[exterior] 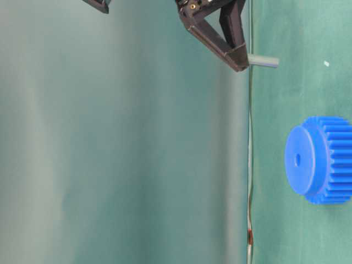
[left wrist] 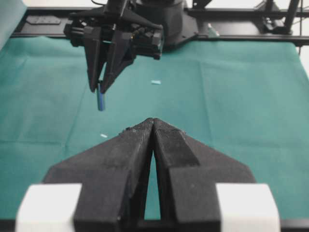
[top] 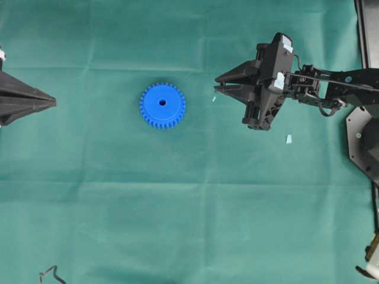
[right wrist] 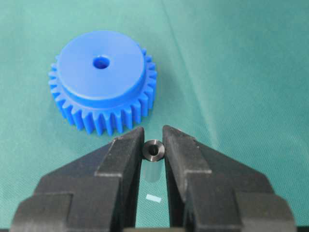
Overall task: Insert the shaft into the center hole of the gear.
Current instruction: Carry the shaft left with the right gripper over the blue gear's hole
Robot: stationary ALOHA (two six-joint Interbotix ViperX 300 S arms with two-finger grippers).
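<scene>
Gripping the shaft by its upper end, the right gripper hangs above the cloth, off to one side of the gear, the pin pointing down. The pin looks stiff, light and slick, so a firm pinch near the top suits it. The gear lies flat with its center hole facing up, unobstructed. Pale scraps lie farther from the gear, harmless. The left gripper, clenched on nothing, waits well clear of the gear.
</scene>
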